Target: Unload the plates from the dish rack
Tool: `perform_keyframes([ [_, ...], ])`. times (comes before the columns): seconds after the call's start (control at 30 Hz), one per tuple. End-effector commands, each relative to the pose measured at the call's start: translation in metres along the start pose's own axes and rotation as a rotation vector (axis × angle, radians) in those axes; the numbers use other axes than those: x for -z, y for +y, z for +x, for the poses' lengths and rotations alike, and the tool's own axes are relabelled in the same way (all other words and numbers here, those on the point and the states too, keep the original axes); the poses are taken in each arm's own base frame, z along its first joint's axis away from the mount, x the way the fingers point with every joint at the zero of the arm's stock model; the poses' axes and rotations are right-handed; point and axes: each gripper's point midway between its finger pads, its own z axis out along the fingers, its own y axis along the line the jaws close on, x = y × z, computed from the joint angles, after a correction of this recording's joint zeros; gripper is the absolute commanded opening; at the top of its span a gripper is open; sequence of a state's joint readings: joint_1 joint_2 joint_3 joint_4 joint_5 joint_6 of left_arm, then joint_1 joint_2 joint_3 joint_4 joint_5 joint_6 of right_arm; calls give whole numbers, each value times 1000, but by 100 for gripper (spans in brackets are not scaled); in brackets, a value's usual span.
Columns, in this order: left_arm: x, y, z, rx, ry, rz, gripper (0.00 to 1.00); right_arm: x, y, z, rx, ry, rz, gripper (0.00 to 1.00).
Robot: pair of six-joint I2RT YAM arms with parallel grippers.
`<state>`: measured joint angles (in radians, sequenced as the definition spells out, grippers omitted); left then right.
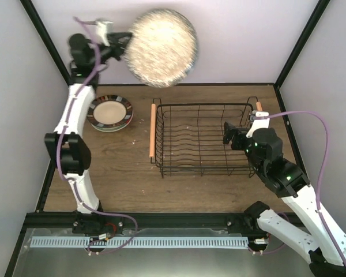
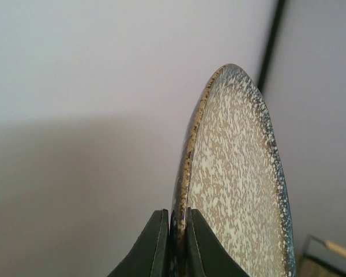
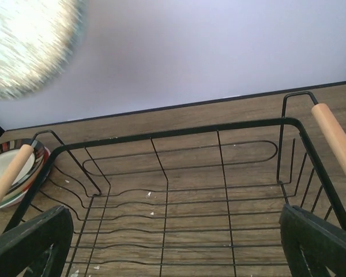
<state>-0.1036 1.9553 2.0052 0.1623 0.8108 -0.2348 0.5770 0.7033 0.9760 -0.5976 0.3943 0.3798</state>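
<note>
The big speckled plate hangs in the air behind the dish rack and a little to its left, well above the table. The left gripper is clenched on its rim, and the wrist view shows only a narrow bit of the edge pinched between the two fingers. The right gripper sits at the rack's right side, spread wide and holding nothing. No plate shows inside the rack. A stack of smaller plates, topped by the cream one with the striped rim, lies on the table just left of the rack.

This looks like the last plate to put down. The main danger is that thin grip: a wide, likely heavy plate held at one edge could swing or slip out during a quick move, and it looks blurred from above. Set on the smaller stack, it would overhang and might rock. Lowered carelessly, it could clip the rack's left handle.
</note>
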Motion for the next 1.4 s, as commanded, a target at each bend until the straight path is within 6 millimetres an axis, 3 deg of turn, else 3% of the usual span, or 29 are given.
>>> perform_keyframes([
  [0.0,111,-13,-163,-44,-394,-67,4,-3,-5,1,-8,-8,23,100],
  [0.07,141,6,-162,20,-403,-115,4,-5,-3,3,0,-1,15,100],
  [0.23,210,34,-126,198,-386,-274,4,-14,4,8,32,24,-4,100],
  [0.33,248,44,-86,316,-357,-390,4,-19,10,8,38,31,-19,100],
  [0.43,286,54,-31,488,-342,-504,4,-23,17,4,34,19,-43,100],
  [0.57,322,43,16,628,-320,-617,4,-33,30,3,60,28,-86,100],
  [0.77,342,9,82,731,-202,-719,4,-52,51,0,124,44,-149,100],
  [0.97,360,-9,147,862,-110,-837,4,-61,63,1,163,49,-192,100],
  [1.37,377,-44,220,1023,27,-933,4,-66,70,-1,230,58,-208,100],
])
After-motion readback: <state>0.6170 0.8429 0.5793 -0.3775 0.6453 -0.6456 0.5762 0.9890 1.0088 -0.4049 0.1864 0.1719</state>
